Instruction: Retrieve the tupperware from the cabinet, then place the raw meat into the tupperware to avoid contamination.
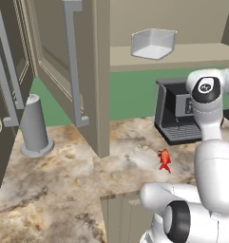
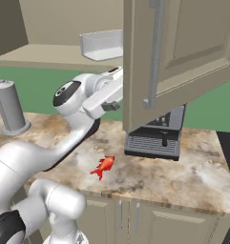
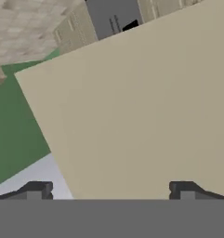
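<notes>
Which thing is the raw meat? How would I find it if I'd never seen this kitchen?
Look at the speckled stone counter under the open beige cabinet. In front of the black coffee machine lies the raw meat, a small whole fish lying alone on the stone. It is the one bright red-orange thing; the tupperware on the shelf and the grey cylinder are pale.

Open cabinet door [image 2: 176, 52] blocks tupperware [image 2: 103, 45] from right.

tupperware [image 1: 153, 43] on cabinet [image 1: 173, 55] shelf — raw meat [image 1: 164, 160] on counter [image 1: 63, 190] below
</notes>
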